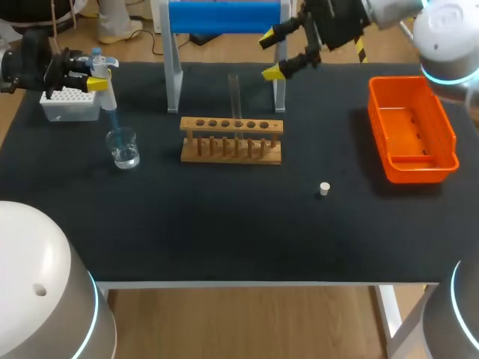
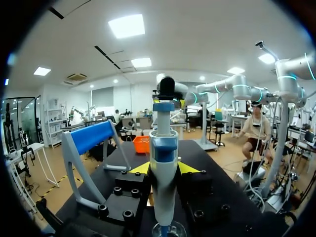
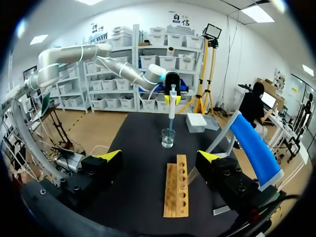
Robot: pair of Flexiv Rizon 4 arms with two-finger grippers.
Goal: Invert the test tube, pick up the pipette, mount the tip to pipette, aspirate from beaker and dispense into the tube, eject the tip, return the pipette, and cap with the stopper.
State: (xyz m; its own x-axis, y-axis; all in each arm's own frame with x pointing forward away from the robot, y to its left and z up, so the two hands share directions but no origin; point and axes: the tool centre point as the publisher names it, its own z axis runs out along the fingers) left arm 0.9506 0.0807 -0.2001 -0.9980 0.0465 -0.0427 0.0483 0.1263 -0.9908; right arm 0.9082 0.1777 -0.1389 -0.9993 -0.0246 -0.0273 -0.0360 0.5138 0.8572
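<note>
The left end effector (image 2: 164, 168) is clenched on the pipette (image 2: 164, 148), whose mounted blue tip (image 1: 112, 120) dips into the beaker (image 1: 123, 147) directly beneath it. Pick-up and tip mounting are judged complete, with aspiration the step in hand. The right end effector (image 3: 159, 156) is released and empty, hovering with the wooden rack (image 3: 177, 192) below and just ahead of it, and the test tube (image 1: 234, 97) stands upright in that rack. Outstanding are dispensing into the tube, ejecting the tip, returning the pipette, presumably to the blue stand (image 1: 224, 16), and capping with the stopper (image 1: 324, 188), which lies on the bench (image 1: 224, 239) well apart from both end effectors.
</note>
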